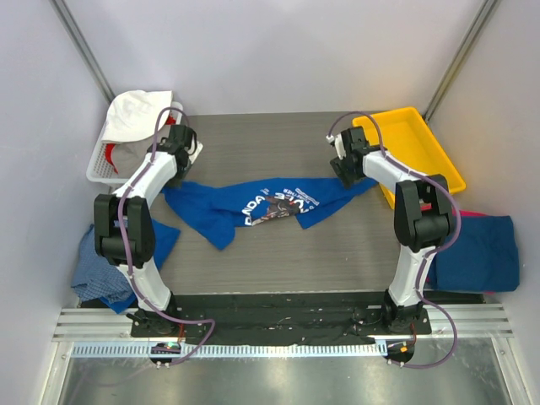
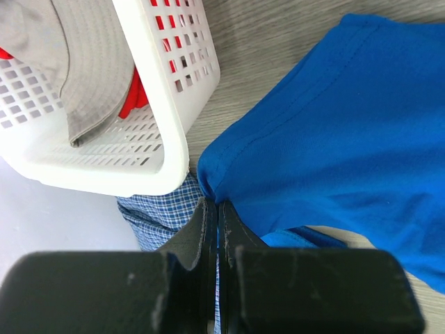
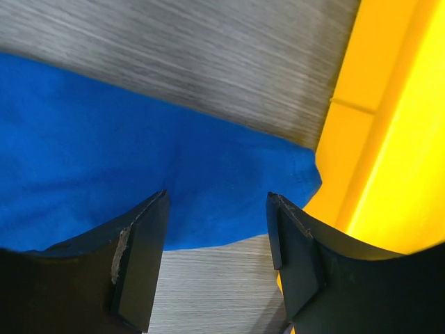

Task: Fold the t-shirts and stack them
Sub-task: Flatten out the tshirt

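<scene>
Item one, my left gripper (image 1: 180,162), near the far left corner of the worktop (image 1: 278,253): fingers (image 2: 205,233) clenched flat together, with the hem corner of the blue printed t-shirt (image 1: 253,207) running straight into their tips, so it looks pinched there. Item two, my right gripper (image 1: 342,171), near the far right corner: released, jaws spread wide, hanging over the shirt's right end. In the right wrist view the blue cloth (image 3: 139,160) lies flat on the grey worktop below and between the two fingers (image 3: 142,257), neither of which visibly touches it. Item three, the blue printed t-shirt itself: stretched in a long, loosely bunched band across the middle of the worktop from one gripper to the other, the white-and-brown print creased at its centre and a flap hanging toward the near edge left of centre. Its right tip stops just beside the yellow tray (image 1: 422,143), which sits at the far right corner. Item four, a white basket (image 1: 99,164) at the far left corner, holding a white cloth (image 1: 139,110) and something red; in the left wrist view its wall (image 2: 174,83) stands just beside the shirt's hem. Item five, a checked cloth (image 1: 91,274) with a plain blue piece (image 1: 162,239), off the left edge. Item six, a folded blue t-shirt (image 1: 477,253) past the right edge, with a sliver of pink t-shirt (image 1: 472,213) showing at its far side.
</scene>
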`<action>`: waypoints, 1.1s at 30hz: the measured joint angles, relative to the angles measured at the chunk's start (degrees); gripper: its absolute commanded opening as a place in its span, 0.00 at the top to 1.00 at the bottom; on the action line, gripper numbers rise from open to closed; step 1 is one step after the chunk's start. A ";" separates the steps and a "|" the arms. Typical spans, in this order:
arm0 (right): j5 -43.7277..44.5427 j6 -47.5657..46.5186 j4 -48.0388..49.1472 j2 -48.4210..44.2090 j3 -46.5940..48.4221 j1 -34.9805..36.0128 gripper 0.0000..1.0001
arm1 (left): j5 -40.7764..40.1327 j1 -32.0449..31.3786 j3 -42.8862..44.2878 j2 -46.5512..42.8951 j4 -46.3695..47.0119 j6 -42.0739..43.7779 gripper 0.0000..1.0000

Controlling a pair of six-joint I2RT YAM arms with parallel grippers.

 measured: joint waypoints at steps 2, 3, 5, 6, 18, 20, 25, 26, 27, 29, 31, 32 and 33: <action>-0.22 -0.02 -0.04 0.15 -0.52 -0.33 0.35 | 0.31 0.00 0.13 0.00 -0.31 -0.02 1.00; -0.31 -0.02 0.00 0.35 -0.55 -0.59 0.35 | 0.42 0.00 0.22 0.00 -0.39 -0.02 1.00; -0.81 -0.04 0.17 0.76 -0.55 -1.44 0.35 | 0.66 0.00 0.33 0.00 -0.42 -0.04 1.00; -1.05 -0.04 0.20 1.01 -0.50 -2.03 0.35 | 0.76 0.00 0.33 0.00 -0.44 -0.02 1.00; -6.82 0.17 -1.09 6.03 4.46 -7.23 0.40 | 1.44 -0.39 0.33 0.02 -0.70 -0.04 1.00; -8.00 0.17 -1.31 6.14 4.46 -7.37 0.51 | 1.44 -0.48 0.33 0.02 -0.68 -0.02 1.00; -12.33 0.39 -1.81 6.12 4.02 -7.41 0.80 | 1.40 -0.59 0.33 0.02 -0.70 0.02 1.00; -13.11 0.28 -1.75 6.05 3.80 -7.41 0.93 | 1.42 -0.59 0.33 0.02 -0.70 0.04 1.00; -13.51 -0.02 -1.66 5.86 3.54 -7.41 0.97 | 1.42 -0.59 0.33 0.02 -0.70 0.04 1.00; -14.14 -0.28 -1.46 4.85 2.38 -7.41 0.99 | 1.40 -0.59 0.33 0.02 -0.74 0.04 1.00; -14.80 -0.26 -2.27 3.50 0.83 -7.41 0.99 | 1.42 -0.59 0.33 0.02 -0.81 0.04 1.00; -15.26 -0.28 -3.26 2.69 0.09 -7.41 0.99 | 1.42 -0.59 0.33 0.02 -0.92 0.02 1.00; -15.72 -0.28 -4.39 1.90 -0.72 -7.41 0.99 | 1.42 -0.59 0.33 0.07 -1.01 0.02 1.00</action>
